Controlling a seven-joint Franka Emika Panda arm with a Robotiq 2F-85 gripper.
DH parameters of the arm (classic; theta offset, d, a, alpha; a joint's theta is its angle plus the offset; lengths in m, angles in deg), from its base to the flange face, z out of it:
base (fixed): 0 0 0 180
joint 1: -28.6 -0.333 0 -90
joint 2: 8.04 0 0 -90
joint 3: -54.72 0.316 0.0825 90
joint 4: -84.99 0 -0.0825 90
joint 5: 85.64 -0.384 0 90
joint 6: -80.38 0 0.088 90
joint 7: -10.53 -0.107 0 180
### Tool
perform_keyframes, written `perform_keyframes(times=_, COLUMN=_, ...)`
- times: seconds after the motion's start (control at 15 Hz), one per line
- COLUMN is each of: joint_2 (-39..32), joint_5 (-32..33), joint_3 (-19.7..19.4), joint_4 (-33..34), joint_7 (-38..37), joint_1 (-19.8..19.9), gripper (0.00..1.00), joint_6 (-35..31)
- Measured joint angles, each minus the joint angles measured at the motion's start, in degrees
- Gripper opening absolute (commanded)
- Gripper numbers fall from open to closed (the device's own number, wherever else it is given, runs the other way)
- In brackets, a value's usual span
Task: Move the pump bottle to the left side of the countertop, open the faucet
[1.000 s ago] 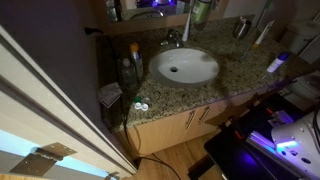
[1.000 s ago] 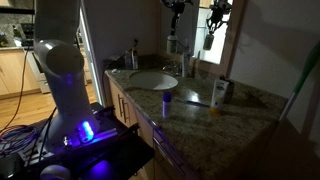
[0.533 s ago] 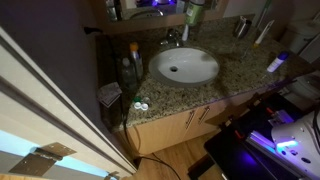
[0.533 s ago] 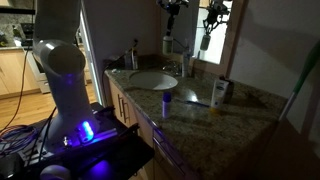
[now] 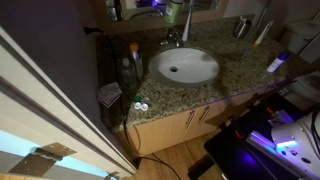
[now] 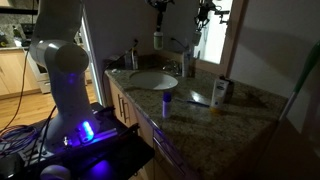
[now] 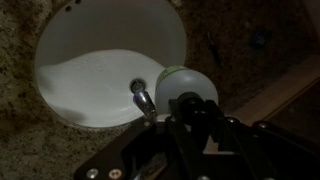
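My gripper [image 6: 157, 14] is shut on the pump bottle [image 6: 157, 40], a small greenish bottle hanging in the air above the back of the white basin [image 6: 150, 80]. In the wrist view the bottle's round greenish body [image 7: 185, 84] sits between my dark fingers [image 7: 190, 112], over the basin [image 7: 90, 70]. The bottle also shows in an exterior view [image 5: 186, 18] at the top edge. The silver faucet [image 6: 183, 66] stands behind the basin, just beside the bottle; it also shows in the wrist view [image 7: 143, 98] and in an exterior view [image 5: 172, 38]. The speckled granite countertop [image 5: 230, 60] surrounds the basin.
A taller clear bottle with an orange cap [image 5: 131, 62] stands on the countertop beside the basin. A small blue-capped item [image 6: 166, 100] and a white bottle [image 6: 221, 92] stand on the other side. A lens case [image 5: 140, 106] lies near the front edge. A mirror is behind.
My gripper has carried the pump bottle sideways through the air, from beside the faucet to above the back of the basin. The faucet has not changed.
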Motion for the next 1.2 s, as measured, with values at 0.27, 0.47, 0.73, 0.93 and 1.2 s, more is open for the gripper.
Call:
perform_keyframes(times=0.27, joint_2=-3.26, joint_5=2.09, joint_3=0.04, joint_4=0.65, joint_7=-1.29, joint_1=-0.74, gripper=0.07, joint_6=0.11)
perform_keyframes(times=0.47, joint_2=-9.55, joint_5=4.61, joint_3=0.04, joint_4=5.35, joint_7=-4.85, joint_1=-2.91, gripper=0.07, joint_6=-1.05)
perform_keyframes(times=0.73, joint_2=-16.17, joint_5=4.83, joint_3=0.02, joint_4=13.20, joint_7=-9.42, joint_1=-4.55, gripper=0.07, joint_6=-2.48)
perform_keyframes(times=0.93, joint_2=-16.79, joint_5=4.83, joint_3=-0.05, joint_4=14.10, joint_7=-9.63, joint_1=-4.55, gripper=0.07, joint_6=-2.32)
perform_keyframes(times=1.2, joint_2=-20.28, joint_5=4.83, joint_3=-0.22, joint_4=15.61, joint_7=-11.54, joint_1=-4.55, gripper=0.07, joint_6=-2.83)
